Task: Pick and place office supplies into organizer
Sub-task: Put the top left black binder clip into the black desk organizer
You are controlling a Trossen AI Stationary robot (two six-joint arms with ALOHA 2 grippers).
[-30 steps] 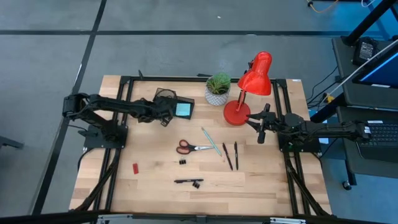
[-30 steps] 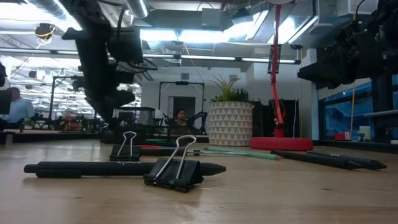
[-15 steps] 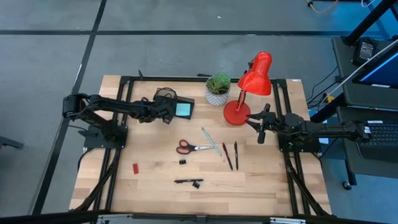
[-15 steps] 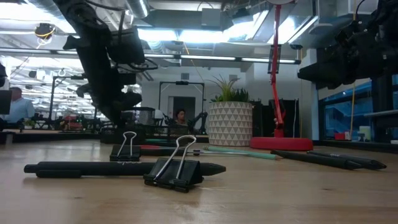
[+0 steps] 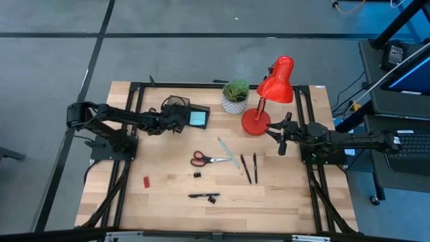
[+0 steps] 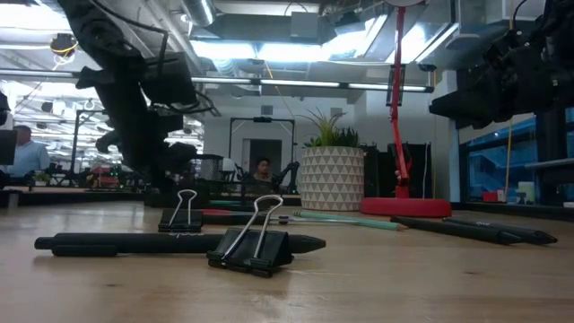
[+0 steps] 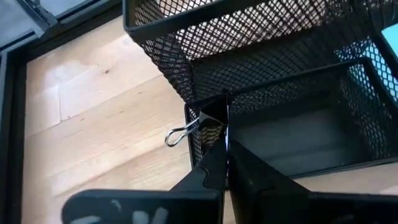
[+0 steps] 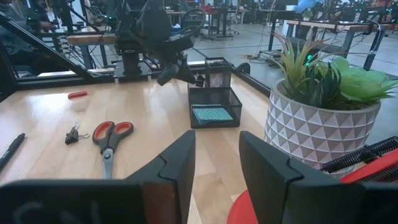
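Holding clip [image 7: 198,124] in shut left gripper [image 7: 219,144] at organizer [image 7: 298,93] wall | clip: light, stiff, springy; grip by body | right gripper [image 8: 217,165] part open, empty, beside lamp [image 5: 259,119], well apart from organizer

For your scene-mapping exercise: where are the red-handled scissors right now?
In the high view, the red-handled scissors lie flat near the table's middle, just left of the teal pencil, with a small black clip just in front of them.
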